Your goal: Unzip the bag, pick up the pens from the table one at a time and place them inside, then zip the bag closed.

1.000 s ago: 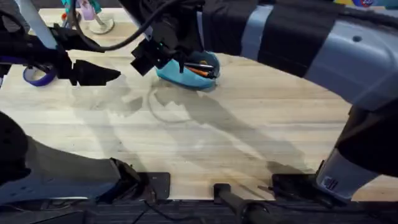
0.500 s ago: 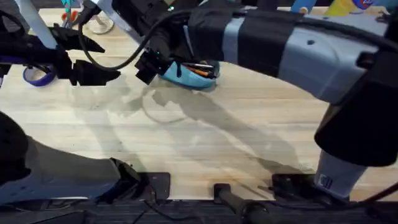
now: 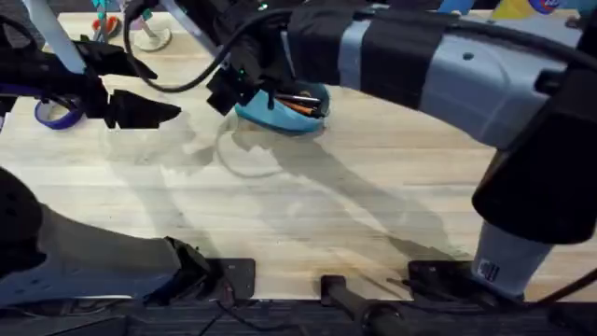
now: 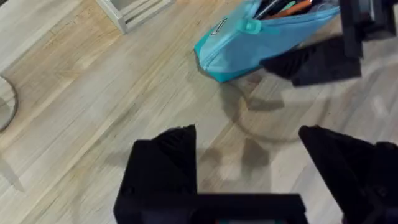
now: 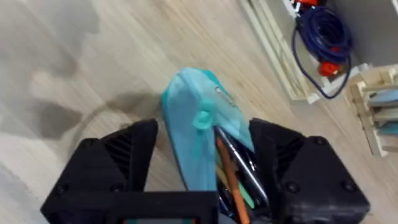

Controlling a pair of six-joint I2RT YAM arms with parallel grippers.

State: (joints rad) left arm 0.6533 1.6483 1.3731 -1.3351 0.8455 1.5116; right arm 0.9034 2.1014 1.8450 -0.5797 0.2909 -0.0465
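Bag (image 3: 280,109): I see it lying open on the far middle of the table (image 3: 373,196), pens (image 5: 231,180) sticking out of its mouth.
Right gripper (image 5: 202,168): fingers spread wide, straddling the bag's end, not clamping.
Left gripper (image 4: 249,155): fingers apart, empty, far left.

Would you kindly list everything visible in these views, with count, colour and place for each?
bag: one, turquoise, far middle of the table, zipper open
pens: several inside the bag's opening, one orange, others dark; exact count unclear
table: one, pale wood planks, under everything
tape roll: one, purple, far left of the table
blue cable: one coil, in an open box on the table
left gripper: one, black, open, above bare table short of the bag
right gripper: one, black, open, fingers either side of the bag
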